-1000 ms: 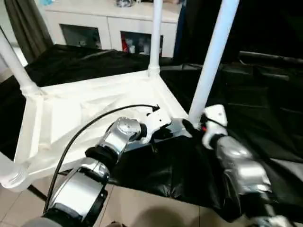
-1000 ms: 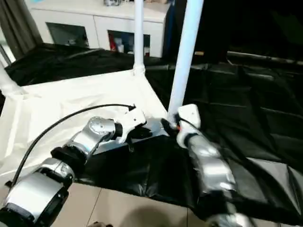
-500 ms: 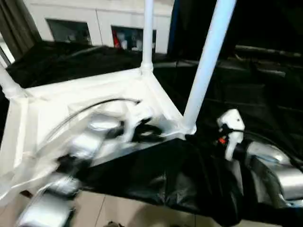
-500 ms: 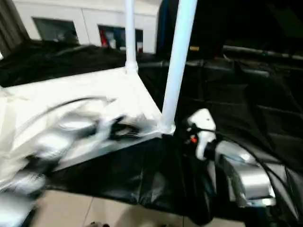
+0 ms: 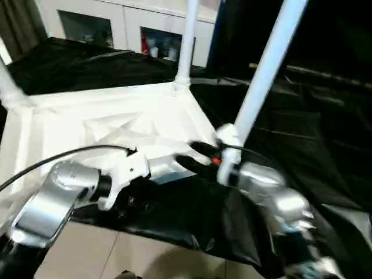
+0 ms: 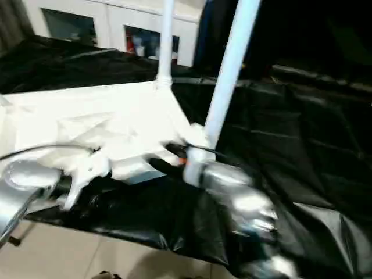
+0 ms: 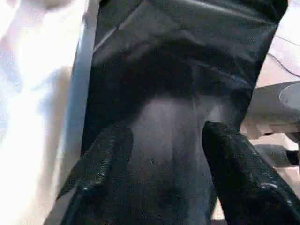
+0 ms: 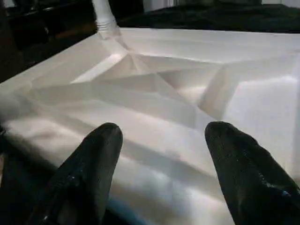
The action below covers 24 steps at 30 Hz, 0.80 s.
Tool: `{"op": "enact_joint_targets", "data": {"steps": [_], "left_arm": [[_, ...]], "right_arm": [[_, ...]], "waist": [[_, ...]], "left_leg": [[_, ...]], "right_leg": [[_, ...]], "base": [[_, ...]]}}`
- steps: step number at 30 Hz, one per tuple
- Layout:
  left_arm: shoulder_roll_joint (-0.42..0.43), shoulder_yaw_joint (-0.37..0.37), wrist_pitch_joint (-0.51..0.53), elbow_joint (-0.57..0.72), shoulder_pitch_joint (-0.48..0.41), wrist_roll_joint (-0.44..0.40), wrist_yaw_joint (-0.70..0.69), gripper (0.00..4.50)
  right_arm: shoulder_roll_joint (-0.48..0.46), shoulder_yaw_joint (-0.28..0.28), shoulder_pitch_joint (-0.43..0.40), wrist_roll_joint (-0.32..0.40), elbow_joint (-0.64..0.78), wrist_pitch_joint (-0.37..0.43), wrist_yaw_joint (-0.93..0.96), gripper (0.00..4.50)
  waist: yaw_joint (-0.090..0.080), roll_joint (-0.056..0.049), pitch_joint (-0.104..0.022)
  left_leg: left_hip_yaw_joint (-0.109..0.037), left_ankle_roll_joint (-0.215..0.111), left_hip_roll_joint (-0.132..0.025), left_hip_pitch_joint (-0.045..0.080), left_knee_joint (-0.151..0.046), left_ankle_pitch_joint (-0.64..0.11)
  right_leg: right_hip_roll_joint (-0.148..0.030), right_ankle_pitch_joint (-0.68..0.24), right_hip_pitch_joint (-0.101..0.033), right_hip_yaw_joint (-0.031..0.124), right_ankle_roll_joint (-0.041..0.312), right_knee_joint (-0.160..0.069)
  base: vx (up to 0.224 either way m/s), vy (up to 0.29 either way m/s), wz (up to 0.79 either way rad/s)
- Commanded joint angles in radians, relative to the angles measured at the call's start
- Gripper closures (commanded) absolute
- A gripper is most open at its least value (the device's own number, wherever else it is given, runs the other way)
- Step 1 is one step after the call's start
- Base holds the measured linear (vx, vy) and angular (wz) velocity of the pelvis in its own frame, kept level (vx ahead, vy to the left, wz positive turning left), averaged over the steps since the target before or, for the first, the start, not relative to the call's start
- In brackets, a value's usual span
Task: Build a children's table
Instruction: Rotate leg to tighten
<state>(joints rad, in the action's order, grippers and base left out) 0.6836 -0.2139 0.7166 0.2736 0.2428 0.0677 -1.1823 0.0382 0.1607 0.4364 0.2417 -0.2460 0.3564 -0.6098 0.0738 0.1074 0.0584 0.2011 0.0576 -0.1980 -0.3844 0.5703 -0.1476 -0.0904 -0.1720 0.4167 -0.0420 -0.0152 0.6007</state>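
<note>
White table (image 5: 104, 125) upside down, legs (image 5: 264, 75) pointing up.

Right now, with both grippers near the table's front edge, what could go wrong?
1. The right gripper is open beside the base of the near leg; a sideways nudge might lean that tall leg or loosen it in its socket.
2. The upturned table top lies on loose black sheeting at the platform's edge; a push could slide it.
3. The left gripper, open over that sheeting, might snag its folds.
</note>
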Motion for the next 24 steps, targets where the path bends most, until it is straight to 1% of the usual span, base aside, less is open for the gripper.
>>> {"op": "enact_joint_targets", "data": {"steps": [1,2,3,4,5,6,7,8,9,10,11,12,13,15,16,18,19,20,21,23,24], "left_arm": [[0.024,-0.008,0.029,0.033,-0.012,-0.036,0.041,1.31],[0.033,-0.009,0.034,0.037,-0.017,-0.044,0.05,1.31],[0.047,-0.011,0.04,0.042,-0.024,-0.058,0.062,1.24],[0.059,-0.012,0.043,0.043,-0.027,-0.064,0.063,1.17],[0.059,-0.012,0.043,0.043,-0.027,-0.064,0.063,1.09],[0.086,-0.011,0.055,0.052,-0.032,-0.073,0.076,1.0],[0.086,-0.011,0.055,0.052,-0.032,-0.073,0.076,0.91],[0.095,-0.011,0.057,0.054,-0.033,-0.077,0.081,0.84],[0.1,-0.008,0.059,0.051,-0.032,-0.078,0.084,0.76],[0.105,-0.007,0.062,0.052,-0.032,-0.075,0.09,0.67],[0.114,-0.007,0.067,0.05,-0.031,-0.077,0.097,0.67],[0.119,-0.008,0.067,0.047,-0.031,-0.08,0.101,0.48],[0.124,-0.009,0.067,0.042,-0.03,-0.085,0.104,0.42],[0.127,-0.009,0.066,0.039,-0.03,-0.087,0.105,0.34],[0.134,-0.011,0.063,0.03,-0.03,-0.092,0.111,0.25],[0.141,-0.015,0.062,0.023,-0.03,-0.097,0.117,0.03],[0.144,-0.015,0.06,0.014,-0.028,-0.101,0.124,0.03],[0.147,-0.017,0.054,0.003,-0.025,-0.109,0.131,0.03],[0.148,-0.02,0.048,-0.005,-0.023,-0.116,0.137,0.03],[0.155,-0.027,0.04,-0.017,-0.02,-0.123,0.146,0.03],[0.156,-0.028,0.039,-0.019,-0.018,-0.123,0.147,0.03]], "right_arm": [[-0.017,-0.057,0.028,-0.015,-0.08,-0.056,0.087,1.31],[-0.032,-0.074,0.042,-0.016,-0.109,-0.072,0.123,1.31],[-0.052,-0.103,0.065,-0.016,-0.156,-0.099,0.181,1.31],[-0.062,-0.125,0.081,-0.011,-0.188,-0.115,0.216,1.31],[-0.062,-0.125,0.081,-0.011,-0.188,-0.115,0.216,1.31],[-0.071,-0.194,0.13,-0.002,-0.286,-0.171,0.311,1.31],[-0.071,-0.194,0.13,-0.002,-0.286,-0.171,0.311,1.31],[-0.07,-0.221,0.149,0.005,-0.326,-0.195,0.342,1.31],[-0.061,-0.257,0.174,0.015,-0.376,-0.222,0.39,1.31],[-0.054,-0.281,0.194,0.021,-0.42,-0.248,0.424,1.31],[-0.04,-0.322,0.223,0.034,-0.479,-0.282,0.473,1.31],[-0.035,-0.34,0.235,0.042,-0.502,-0.295,0.489,1.31],[-0.026,-0.362,0.246,0.053,-0.526,-0.306,0.511,1.31],[-0.022,-0.373,0.252,0.058,-0.538,-0.31,0.523,1.31],[-0.014,-0.407,0.268,0.073,-0.576,-0.334,0.55,1.31],[0.003,-0.438,0.285,0.074,-0.625,-0.369,0.588,1.31],[0.015,-0.459,0.295,0.082,-0.657,-0.391,0.599,1.31],[0.032,-0.475,0.302,0.087,-0.683,-0.406,0.616,1.31],[0.045,-0.486,0.307,0.091,-0.702,-0.417,0.63,1.31],[0.077,-0.502,0.323,0.092,-0.755,-0.454,0.643,1.31],[0.091,-0.508,0.328,0.092,-0.773,-0.465,0.65,1.31]], "waist": [[-0.002,-0.023,-0.052],[-0.002,-0.023,-0.052],[0.003,-0.025,-0.053],[0.002,-0.023,-0.054],[0.004,-0.021,-0.056],[0.006,-0.023,-0.055],[0.005,-0.022,-0.057],[0.008,-0.021,-0.057],[0.008,-0.024,-0.056],[0.006,-0.02,-0.057],[0.005,-0.025,-0.057],[0.008,-0.026,-0.055],[0.009,-0.025,-0.056],[0.012,-0.026,-0.056],[0.013,-0.026,-0.057],[0.011,-0.025,-0.059],[0.013,-0.033,-0.06],[0.012,-0.03,-0.059],[0.015,-0.032,-0.059],[0.019,-0.032,-0.058],[0.022,-0.03,-0.057]], "left_leg": [[-0.026,0.096,-0.034,0.039,-0.083,-0.449],[-0.027,0.098,-0.032,0.039,-0.083,-0.453],[-0.024,0.107,-0.033,0.046,-0.081,-0.459],[-0.028,0.113,-0.031,0.043,-0.082,-0.466],[-0.027,0.116,-0.03,0.042,-0.082,-0.464],[-0.025,0.119,-0.029,0.046,-0.08,-0.463],[-0.026,0.121,-0.029,0.044,-0.079,-0.466],[-0.025,0.121,-0.028,0.044,-0.078,-0.463],[-0.024,0.122,-0.028,0.045,-0.078,-0.465],[-0.025,0.121,-0.026,0.041,-0.076,-0.47],[-0.024,0.125,-0.025,0.043,-0.074,-0.476],[-0.024,0.124,-0.024,0.047,-0.07,-0.496],[-0.023,0.122,-0.024,0.049,-0.068,-0.505],[-0.023,0.119,-0.023,0.05,-0.068,-0.511],[-0.024,0.119,-0.023,0.048,-0.068,-0.508],[-0.026,0.121,-0.024,0.042,-0.069,-0.495],[-0.026,0.122,-0.023,0.045,-0.069,-0.499],[-0.025,0.123,-0.023,0.047,-0.066,-0.511],[-0.025,0.123,-0.022,0.048,-0.066,-0.514],[-0.022,0.123,-0.022,0.057,-0.062,-0.542],[-0.023,0.121,-0.022,0.054,-0.063,-0.547]], "right_leg": [[-0.047,-0.422,-0.012,0.033,0.128,-0.073],[-0.044,-0.431,-0.013,0.033,0.12,-0.075],[-0.043,-0.425,-0.005,0.034,0.11,-0.076],[-0.044,-0.426,-0.008,0.033,0.106,-0.075],[-0.04,-0.411,-0.011,0.032,0.102,-0.073],[-0.039,-0.393,-0.005,0.033,0.103,-0.07],[-0.04,-0.391,-0.006,0.033,0.105,-0.069],[-0.038,-0.383,-0.009,0.032,0.103,-0.069],[-0.038,-0.38,-0.006,0.033,0.104,-0.068],[-0.037,-0.385,-0.01,0.032,0.104,-0.067],[-0.038,-0.39,-0.005,0.034,0.105,-0.067],[-0.037,-0.412,-0.002,0.034,0.102,-0.071],[-0.037,-0.422,0.001,0.034,0.099,-0.072],[-0.036,-0.431,0.001,0.033,0.093,-0.074],[-0.036,-0.422,0.0,0.033,0.095,-0.071],[-0.035,-0.41,-0.006,0.031,0.099,-0.067],[-0.035,-0.406,-0.005,0.031,0.1,-0.067],[-0.032,-0.406,-0.001,0.03,0.102,-0.068],[-0.032,-0.406,-0.001,0.03,0.102,-0.069],[-0.031,-0.421,0.007,0.029,0.099,-0.073],[-0.03,-0.427,0.004,0.029,0.098,-0.073]], "base": [[0.0,0.0,0.0],[0.0,0.0,0.0],[0.0,0.0,0.0],[0.0,0.0,0.0],[0.0,0.0,0.0],[0.0,0.0,0.0],[0.0,0.0,0.0],[0.0,0.0,0.0],[0.0,0.0,0.0],[0.0,0.0,0.0],[0.0,0.0,0.0],[0.0,0.0,0.0],[0.0,0.0,0.0],[0.0,0.0,0.0],[0.0,0.0,0.0],[0.0,0.0,0.0],[0.0,0.0,0.0],[0.0,0.0,0.0],[0.0,0.0,0.0],[0.0,0.0,0.0],[0.0,0.0,0.0]]}}
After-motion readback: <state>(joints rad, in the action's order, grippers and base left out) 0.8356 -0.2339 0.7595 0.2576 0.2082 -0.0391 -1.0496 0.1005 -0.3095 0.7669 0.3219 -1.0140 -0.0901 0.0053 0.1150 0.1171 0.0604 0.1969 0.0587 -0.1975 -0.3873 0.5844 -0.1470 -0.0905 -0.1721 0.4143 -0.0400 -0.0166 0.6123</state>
